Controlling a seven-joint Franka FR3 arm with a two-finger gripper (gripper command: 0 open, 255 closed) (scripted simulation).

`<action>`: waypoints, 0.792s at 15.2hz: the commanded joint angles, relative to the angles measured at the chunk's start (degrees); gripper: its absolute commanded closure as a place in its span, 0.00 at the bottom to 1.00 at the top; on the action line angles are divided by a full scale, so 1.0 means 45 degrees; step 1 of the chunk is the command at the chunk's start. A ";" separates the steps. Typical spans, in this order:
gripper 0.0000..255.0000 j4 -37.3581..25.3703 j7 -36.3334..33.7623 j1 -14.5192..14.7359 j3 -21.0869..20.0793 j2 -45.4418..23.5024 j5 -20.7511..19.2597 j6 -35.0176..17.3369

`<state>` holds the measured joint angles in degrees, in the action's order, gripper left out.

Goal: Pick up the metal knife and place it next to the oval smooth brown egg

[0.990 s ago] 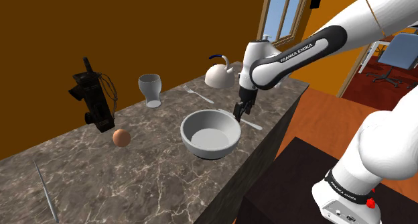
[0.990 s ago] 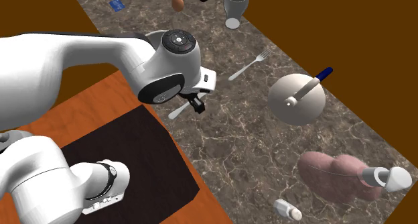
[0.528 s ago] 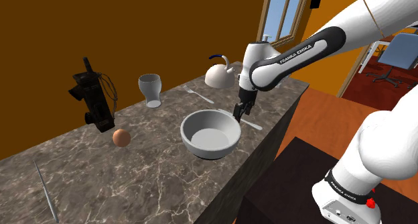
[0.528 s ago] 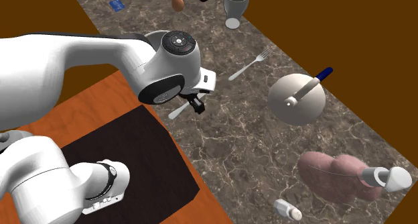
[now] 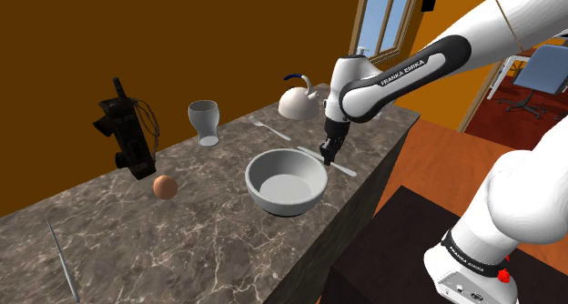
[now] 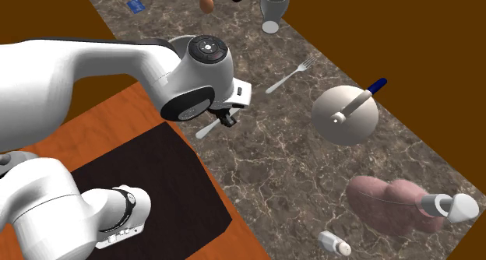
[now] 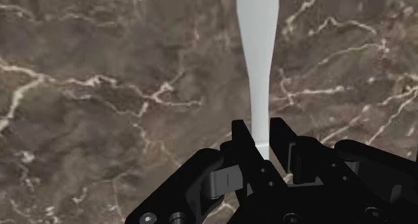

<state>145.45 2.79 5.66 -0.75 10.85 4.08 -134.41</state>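
Shoulder view, and we read FRANKA EMIKA in white capitals on the dark band of the white arm, and again on the black ring low by the stand. The all-black two-finger gripper is right down at the brown, white-veined marble counter. It sits on top of the flat pale grey knife, just beside the round grey bowl.

Over to the wrist view: we see the knife as a plain matte strip, broad far out and narrowing to a slim neck that runs in between the fingers. They're pinched in to just its width, pressing both edges, and the blade lies flat on the stone.

The smooth oval brown egg sits well apart, beyond the bowl, near a black angular gadget. In the second exterior view, the knife pokes out from under the wrist.
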 commanded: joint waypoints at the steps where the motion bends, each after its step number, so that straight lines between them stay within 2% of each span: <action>1: 1.00 0.0026 -0.0002 0.0010 -0.0012 -0.0005 0.0007 0.0017; 3: 1.00 0.0019 -0.0013 0.0019 -0.0020 -0.0065 0.0013 -0.0038; 12: 1.00 -0.0703 -0.0122 -0.0007 -0.0011 0.0945 -0.0074 0.1691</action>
<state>142.68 2.41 5.58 -0.72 14.69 3.76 -127.64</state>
